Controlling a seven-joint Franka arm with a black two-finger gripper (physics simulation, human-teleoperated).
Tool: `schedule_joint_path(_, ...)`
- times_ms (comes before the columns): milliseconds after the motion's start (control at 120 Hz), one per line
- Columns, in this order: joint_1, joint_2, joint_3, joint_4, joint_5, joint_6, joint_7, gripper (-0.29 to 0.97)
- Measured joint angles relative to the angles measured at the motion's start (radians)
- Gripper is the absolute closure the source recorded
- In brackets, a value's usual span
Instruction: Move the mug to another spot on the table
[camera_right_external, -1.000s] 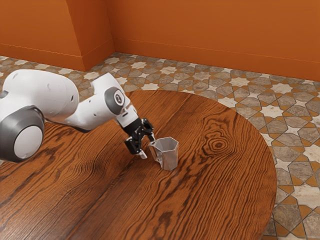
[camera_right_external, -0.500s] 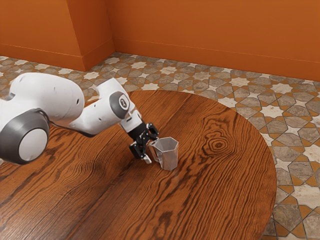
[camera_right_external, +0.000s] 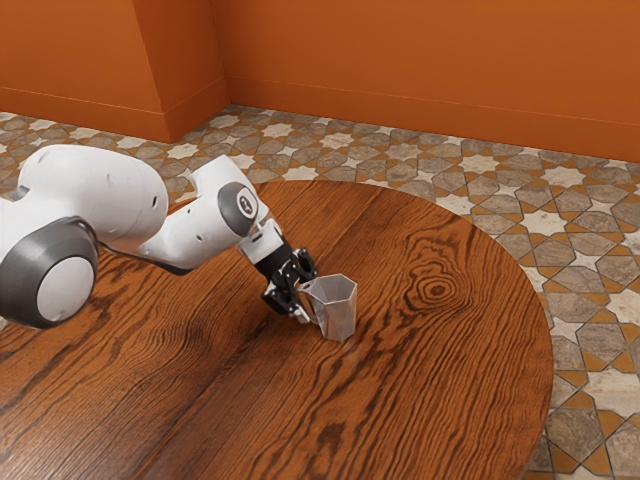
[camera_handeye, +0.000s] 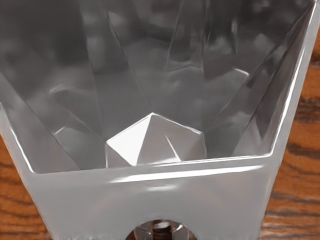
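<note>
In the exterior view, the arm (camera_right_external: 190, 225) reaches in from the exterior view's left, and the end effector (camera_right_external: 297, 297) now sits low against the near side of the faceted grey mug (camera_right_external: 335, 308), at its handle. A second ago it hung a little back from the mug and spread wide; since then it has edged in until it meets the handle side. The mug has not shifted: it stands upright on the round wooden desk (camera_right_external: 430, 400), near the middle, exactly where it was. I cannot tell from here whether the end effector is clamped on the handle or merely set around it. In the wrist view, the mug (camera_handeye: 160, 75) lies right under the hand, its angular interior and pale floor open to view, with a rounded opening (camera_handeye: 156, 232), probably the handle's loop, closest to the hand and wood grain of the desk (camera_handeye: 305, 165) beside the rim. By my reading the approach is finished and the carry has not begun.
</note>
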Motion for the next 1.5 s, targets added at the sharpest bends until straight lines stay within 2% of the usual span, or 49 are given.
schedule_joint_path(550, 0.0, -0.001, 0.0, -0.003, -0.014, 0.005, 0.004, 0.6)
schedule_joint_path(1092, 0.015, -0.037, 0.0, -0.01, -0.032, 0.01, 0.007, 0.66)
schedule_joint_path(1500, 0.119, -0.146, 0.0, -0.169, -0.027, 0.0, 0.02, 0.68)
